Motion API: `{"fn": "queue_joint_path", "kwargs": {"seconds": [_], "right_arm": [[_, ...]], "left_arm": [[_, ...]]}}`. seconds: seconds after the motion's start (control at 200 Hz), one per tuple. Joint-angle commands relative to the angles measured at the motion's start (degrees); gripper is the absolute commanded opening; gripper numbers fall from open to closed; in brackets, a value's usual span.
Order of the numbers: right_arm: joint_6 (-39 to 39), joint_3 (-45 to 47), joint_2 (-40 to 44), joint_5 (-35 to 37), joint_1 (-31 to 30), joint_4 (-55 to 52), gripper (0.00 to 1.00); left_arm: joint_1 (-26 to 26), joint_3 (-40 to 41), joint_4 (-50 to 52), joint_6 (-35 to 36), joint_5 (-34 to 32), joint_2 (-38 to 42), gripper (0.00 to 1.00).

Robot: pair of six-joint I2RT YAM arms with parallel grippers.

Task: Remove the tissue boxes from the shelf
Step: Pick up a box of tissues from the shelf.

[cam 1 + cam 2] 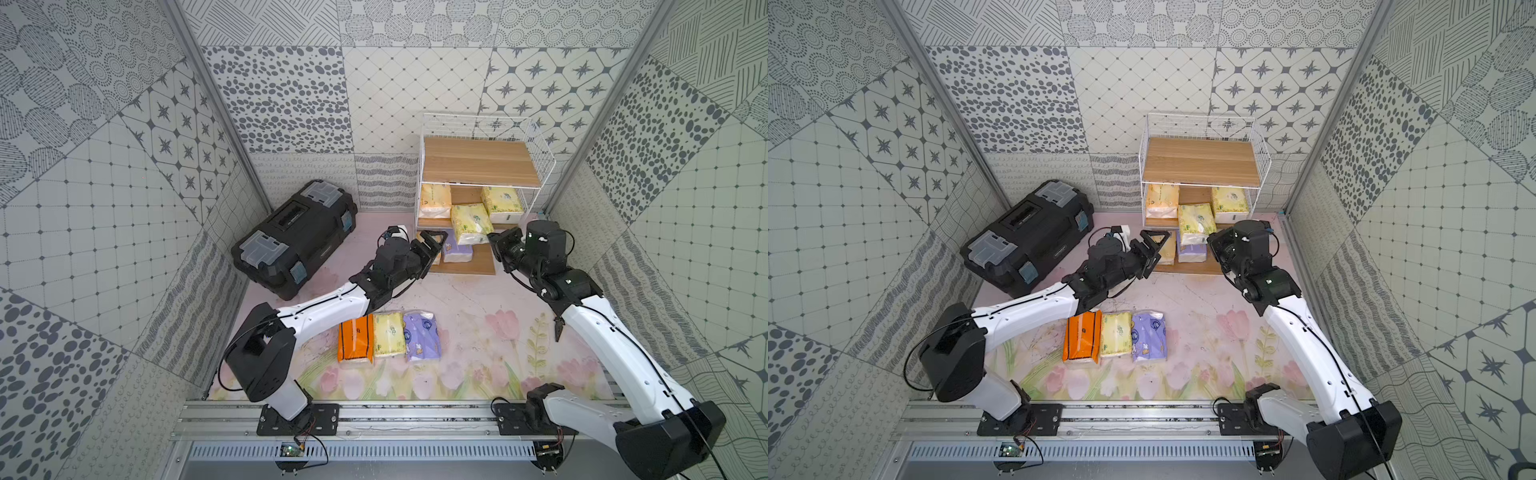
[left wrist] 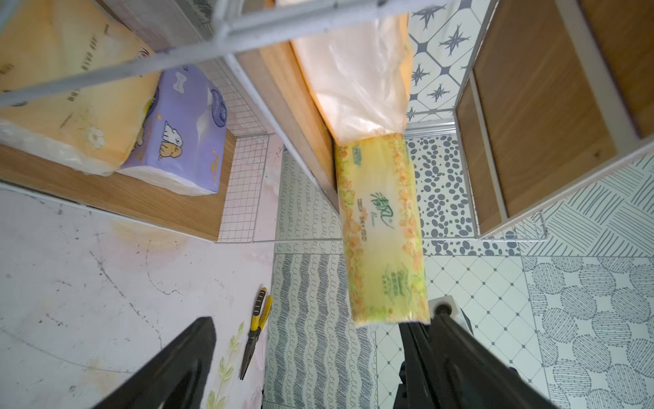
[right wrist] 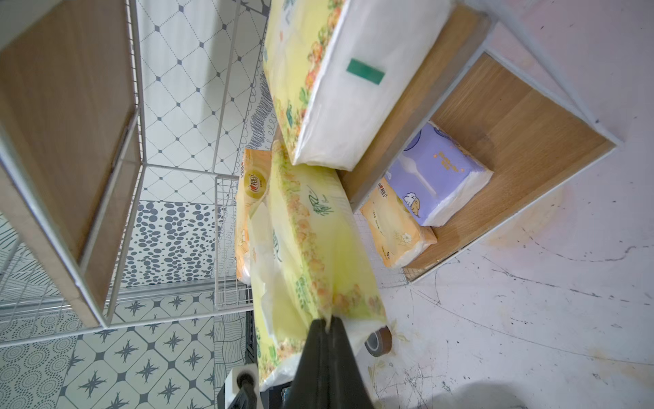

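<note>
Jaws of the right tool (image 3: 327, 324) are pressed together on the thin plastic wrap at the white end of a pale yellow-green tissue pack (image 3: 311, 248). This pack lies on the middle board (image 1: 465, 195) of the white wire shelf (image 1: 478, 162) and hangs partly over the board's front edge. The left tool (image 1: 432, 250) is wide apart and holds nothing. It is just in front of the bottom board (image 1: 473, 262), where a lower yellow-orange pack (image 2: 70, 106) and a purple pack (image 1: 457, 251) lie side by side.

Further back on the middle board sit an upper yellow-orange pack (image 1: 434, 201) and a second yellow-green pack (image 1: 500, 203). Three packs lie in a row on the worktop (image 1: 478, 299).

I judge that the step in hand is drawing the pinched pack off the middle board, with four other packs left on the shelf. The next move calls for a slow, even pull toward the robot, because a grip on wrap alone may slip or tear.
</note>
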State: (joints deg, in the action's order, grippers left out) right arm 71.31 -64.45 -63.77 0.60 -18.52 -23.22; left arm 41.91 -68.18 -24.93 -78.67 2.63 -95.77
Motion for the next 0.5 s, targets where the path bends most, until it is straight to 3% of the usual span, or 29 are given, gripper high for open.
{"fn": "queue_joint_path", "kwargs": {"seconds": [0.0, 0.235, 0.495], "right_arm": [[-1.42, 1.28, 2.39, -1.83, 0.22, 2.98, 0.00], [-1.61, 3.17, 4.80, -2.66, 0.79, 2.80, 0.00], [-2.06, 3.97, 6.44, -2.23, 1.03, 2.09, 0.00]], "left_arm": [[-0.65, -8.44, -7.58, -0.50, 12.18, -7.59, 0.99], [-0.69, -13.29, -9.43, -0.70, 13.23, -12.12, 0.97], [-0.36, -14.26, -9.92, -1.08, 13.30, -13.20, 0.61]]}}
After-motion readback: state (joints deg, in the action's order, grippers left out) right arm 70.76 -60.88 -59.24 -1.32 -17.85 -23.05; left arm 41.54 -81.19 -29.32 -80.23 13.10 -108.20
